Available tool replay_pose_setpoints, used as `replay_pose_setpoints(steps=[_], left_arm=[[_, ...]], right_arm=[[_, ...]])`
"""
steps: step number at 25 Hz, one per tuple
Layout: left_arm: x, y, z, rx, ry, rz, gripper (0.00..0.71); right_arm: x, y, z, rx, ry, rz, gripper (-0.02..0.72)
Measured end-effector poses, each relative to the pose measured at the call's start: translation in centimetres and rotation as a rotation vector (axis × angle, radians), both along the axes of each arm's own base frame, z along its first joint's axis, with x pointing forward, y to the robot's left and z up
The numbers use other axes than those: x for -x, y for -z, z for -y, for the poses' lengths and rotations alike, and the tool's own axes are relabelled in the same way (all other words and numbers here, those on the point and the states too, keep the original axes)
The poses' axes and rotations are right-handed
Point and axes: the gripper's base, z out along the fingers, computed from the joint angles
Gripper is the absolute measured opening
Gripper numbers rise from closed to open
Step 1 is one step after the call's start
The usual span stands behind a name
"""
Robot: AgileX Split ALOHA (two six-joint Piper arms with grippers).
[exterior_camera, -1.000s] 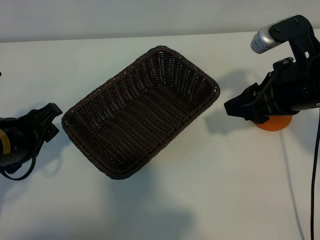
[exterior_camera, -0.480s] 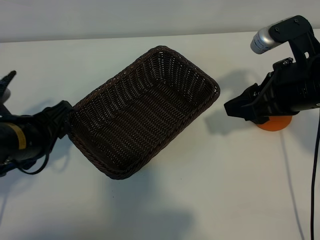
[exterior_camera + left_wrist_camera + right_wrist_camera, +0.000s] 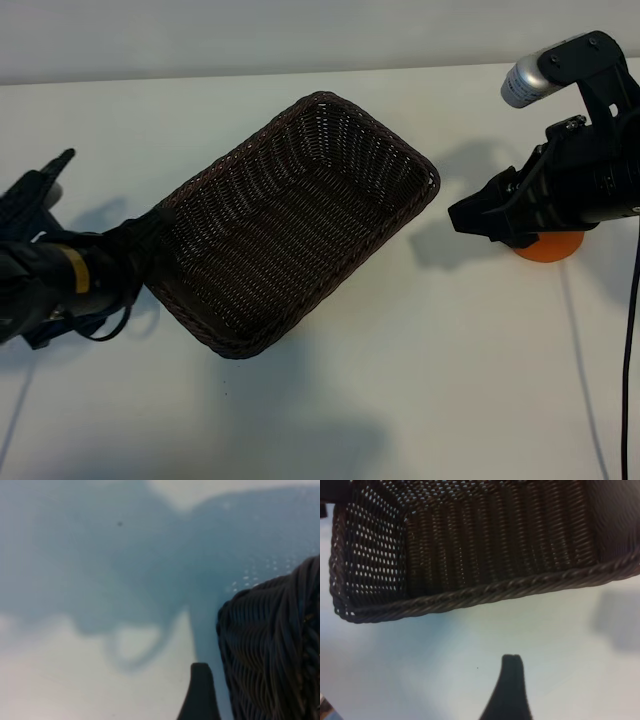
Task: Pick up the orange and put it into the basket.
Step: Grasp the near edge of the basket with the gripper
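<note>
The dark brown wicker basket (image 3: pixel 290 220) lies empty and askew on the middle of the white table. The orange (image 3: pixel 548 248) sits on the table at the right, mostly hidden behind the right arm; only its lower edge shows. My right gripper (image 3: pixel 485 225) hovers open in front of the orange, pointing at the basket's right end (image 3: pixel 495 587), with nothing in it. My left gripper (image 3: pixel 112 188) is open and empty at the basket's left corner (image 3: pixel 270 650). One of its fingers (image 3: pixel 200 695) stands just beside the weave.
A black cable (image 3: pixel 630 330) hangs down along the right edge of the table. The right arm's silver cylinder (image 3: pixel 528 80) sticks out above the gripper. The table's far edge meets a pale wall behind the basket.
My left arm has moved right, from the table's left edge up to the basket's left corner. The right arm, the basket and the orange have not moved.
</note>
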Motion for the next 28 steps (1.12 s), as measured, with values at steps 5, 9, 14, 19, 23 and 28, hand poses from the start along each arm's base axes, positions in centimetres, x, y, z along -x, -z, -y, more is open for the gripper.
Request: replay_pose_setpoints(steps=[5, 9, 14, 19, 23, 28], left_arm=[[-0.4, 0.9, 0.4, 0.015, 0.006, -0.006, 0.580], [-0.6, 1.3, 0.5, 0.019, 0.007, -0.014, 0.580], [-0.8, 2.1, 0.6, 0.013, 0.008, -0.037, 0.580], [-0.8, 2.8, 0.7, 0.011, 0.002, -0.062, 0.580], [-1.0, 3.0, 0.8, 0.028, -0.006, -0.061, 0.573], [-1.1, 3.4, 1.0, 0.034, 0.000, -0.065, 0.539]], right_arm=[[0.0, 0.0, 0.0, 0.000, 0.000, 0.000, 0.595], [0.0, 0.0, 0.0, 0.000, 0.000, 0.000, 0.595], [0.0, 0.0, 0.0, 0.000, 0.000, 0.000, 0.595], [0.0, 0.0, 0.0, 0.000, 0.000, 0.000, 0.595], [0.0, 0.0, 0.0, 0.000, 0.000, 0.000, 0.595], [0.0, 0.0, 0.0, 0.000, -0.002, -0.002, 0.595]])
